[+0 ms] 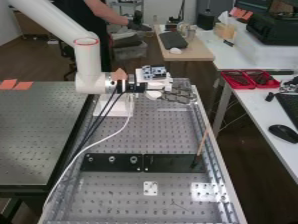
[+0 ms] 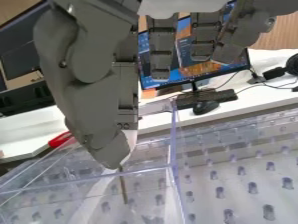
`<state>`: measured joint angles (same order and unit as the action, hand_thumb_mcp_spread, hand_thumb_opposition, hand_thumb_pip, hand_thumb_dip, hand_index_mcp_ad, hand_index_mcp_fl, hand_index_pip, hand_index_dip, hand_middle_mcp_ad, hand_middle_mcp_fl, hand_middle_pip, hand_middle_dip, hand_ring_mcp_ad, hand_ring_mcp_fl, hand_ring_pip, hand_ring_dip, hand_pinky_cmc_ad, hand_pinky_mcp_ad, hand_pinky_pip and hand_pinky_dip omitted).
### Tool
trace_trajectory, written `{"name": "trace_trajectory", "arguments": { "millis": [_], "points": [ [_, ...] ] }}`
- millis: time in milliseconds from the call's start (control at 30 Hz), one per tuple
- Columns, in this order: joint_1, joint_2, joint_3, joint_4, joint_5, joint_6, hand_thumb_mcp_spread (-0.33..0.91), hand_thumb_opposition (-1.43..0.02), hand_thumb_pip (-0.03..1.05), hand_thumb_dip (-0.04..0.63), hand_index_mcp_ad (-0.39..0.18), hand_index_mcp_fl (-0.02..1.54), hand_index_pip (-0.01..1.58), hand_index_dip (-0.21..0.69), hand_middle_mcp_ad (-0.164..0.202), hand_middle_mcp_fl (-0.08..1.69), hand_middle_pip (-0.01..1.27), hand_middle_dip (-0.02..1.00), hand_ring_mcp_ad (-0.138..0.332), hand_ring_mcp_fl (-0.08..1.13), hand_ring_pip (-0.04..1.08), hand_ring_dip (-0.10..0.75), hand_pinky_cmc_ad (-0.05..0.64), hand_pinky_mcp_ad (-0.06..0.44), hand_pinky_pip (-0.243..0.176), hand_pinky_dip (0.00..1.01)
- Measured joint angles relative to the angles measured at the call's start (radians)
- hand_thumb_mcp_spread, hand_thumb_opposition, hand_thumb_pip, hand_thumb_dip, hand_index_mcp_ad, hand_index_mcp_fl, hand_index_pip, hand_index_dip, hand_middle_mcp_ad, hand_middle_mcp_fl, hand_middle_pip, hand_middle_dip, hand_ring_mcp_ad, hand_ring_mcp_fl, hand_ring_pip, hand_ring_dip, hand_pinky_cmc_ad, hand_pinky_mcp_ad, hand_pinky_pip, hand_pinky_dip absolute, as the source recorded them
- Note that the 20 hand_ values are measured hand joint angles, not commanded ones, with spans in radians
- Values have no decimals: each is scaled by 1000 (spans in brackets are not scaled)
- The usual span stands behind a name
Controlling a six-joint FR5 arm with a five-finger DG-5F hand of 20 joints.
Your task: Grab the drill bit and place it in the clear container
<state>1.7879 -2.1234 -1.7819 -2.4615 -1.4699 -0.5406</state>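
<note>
Above the perforated tabletop [image 1: 166, 137], my fingers [image 2: 110, 142] pinch the drill bit [image 2: 123, 187] by its upper end, its free length pointing down at the clear container [image 2: 173, 150]. What remains, as I judge it, is the lowering and the release: the bit should clear the near wall, sink until its tip is well inside, and only then be let go with a small, even parting of the grip. From this angle I cannot tell whether the tip is already below the rim, so a check against that edge should come first; a graze there could twist so thin a thing loose or tip it outside. The bit itself is slender and straight, brownish with a dull metallic look, leaning slightly off upright, its flutes too fine to make out.
</note>
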Motion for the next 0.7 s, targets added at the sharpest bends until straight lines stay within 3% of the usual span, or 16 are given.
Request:
{"name": "trace_trajectory", "arguments": {
  "millis": [33,67,133,233,433,600,700],
  "points": [
    [-1,0,4,-10,-3,1,536,-969,538,286,-108,396,833,44,65,120,133,148,211,44,70,-40,290,143,-94,188],
    [-1,0,6,-15,-7,2,510,-949,541,281,-108,290,754,44,65,80,133,148,208,40,70,-42,290,143,-94,192],
    [-3,-1,19,-48,-41,6,426,-899,541,255,-108,176,494,49,68,30,127,148,208,38,68,-42,288,141,-94,192],
    [-4,-1,31,-73,-56,11,298,-834,534,206,-103,12,278,51,68,0,126,148,211,33,63,-42,286,141,-96,194],
    [-4,-3,37,-79,-17,12,239,-785,534,115,-54,5,131,51,68,5,124,148,208,21,59,-38,290,154,-119,202],
    [-10,1,34,-75,-63,14,222,-771,538,99,-54,2,75,51,68,3,124,148,213,12,63,-38,290,152,-126,213],
    [-16,15,23,-67,-31,15,222,-775,538,101,-54,0,73,51,68,3,124,148,213,12,61,-38,290,155,-126,230]
  ]
}}
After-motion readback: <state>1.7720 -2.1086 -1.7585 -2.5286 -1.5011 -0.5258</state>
